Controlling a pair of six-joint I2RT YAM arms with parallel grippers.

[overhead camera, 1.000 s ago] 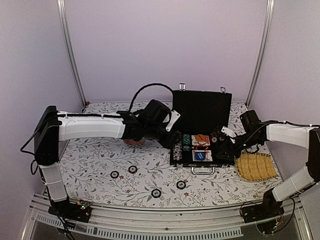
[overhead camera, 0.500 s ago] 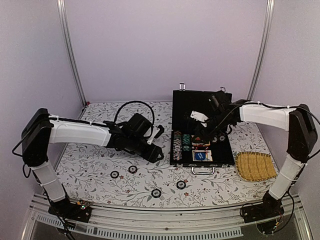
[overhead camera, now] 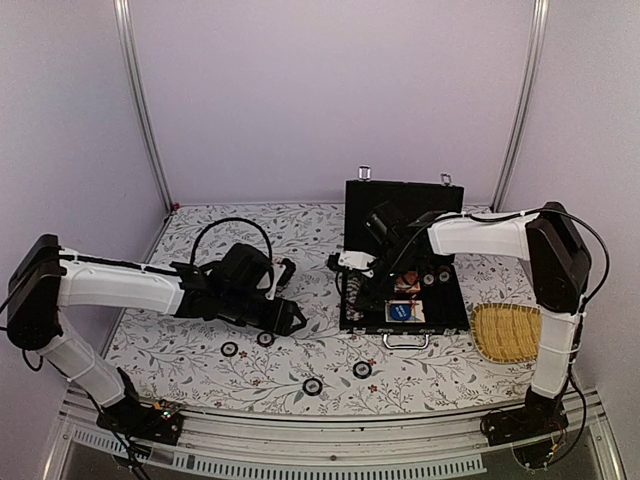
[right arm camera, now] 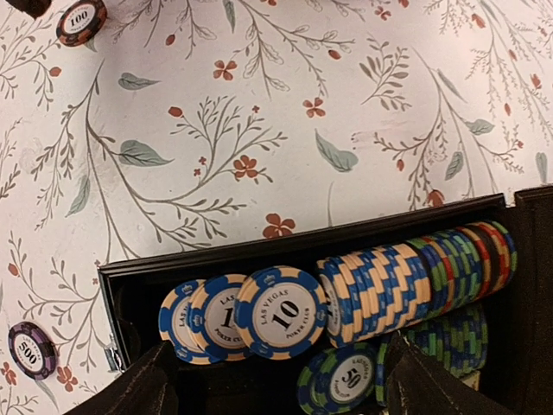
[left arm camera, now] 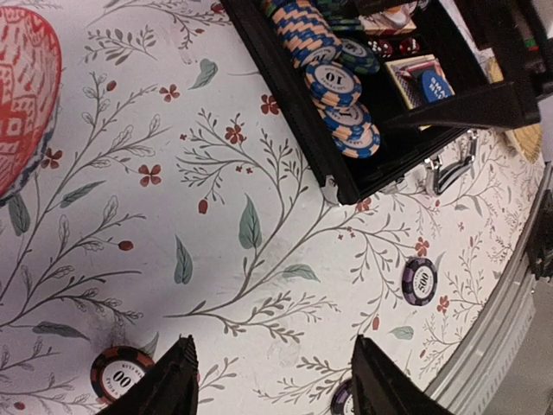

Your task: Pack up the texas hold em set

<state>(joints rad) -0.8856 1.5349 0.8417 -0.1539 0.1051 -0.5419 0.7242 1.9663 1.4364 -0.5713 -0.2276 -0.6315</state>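
Overhead view: a black hinged briefcase (overhead camera: 400, 215) w/ a silver handle (overhead camera: 405, 341) sits open, lid upright, centre-right on a table under a white floral-print cloth (overhead camera: 220, 225). A yellow woven tray (overhead camera: 510, 332) lies just R of the case. Four loose round poker chips (overhead camera: 312, 386) lie scattered on the cloth in front of the case and to its L.

The R gripper (right arm camera: 285, 389) hangs over the case's L compartment. Its fingers are spread apart w/ nothing btwn them. Below it a row of blue, peach, green and red chips (right arm camera: 415, 277) stands on edge. The front blue-and-white chip (right arm camera: 281, 311) reads "LAS VEGAS 10 POKER CLUB". A green chip (right arm camera: 337, 380) under the row reads "50". Outside the case wall, on the cloth, a dark red-edged chip (right arm camera: 80, 19) reads "100" and a purple chip (right arm camera: 30, 350) reads "500".

The L gripper (left arm camera: 276, 385) hovers over the cloth to the L of the case, fingers apart and empty. A pink patterned dome (left arm camera: 22, 95) shows at the edge of the L wrist view. A blue-backed card deck (left arm camera: 428, 82) lies in the case. Its print is too blurred to read.
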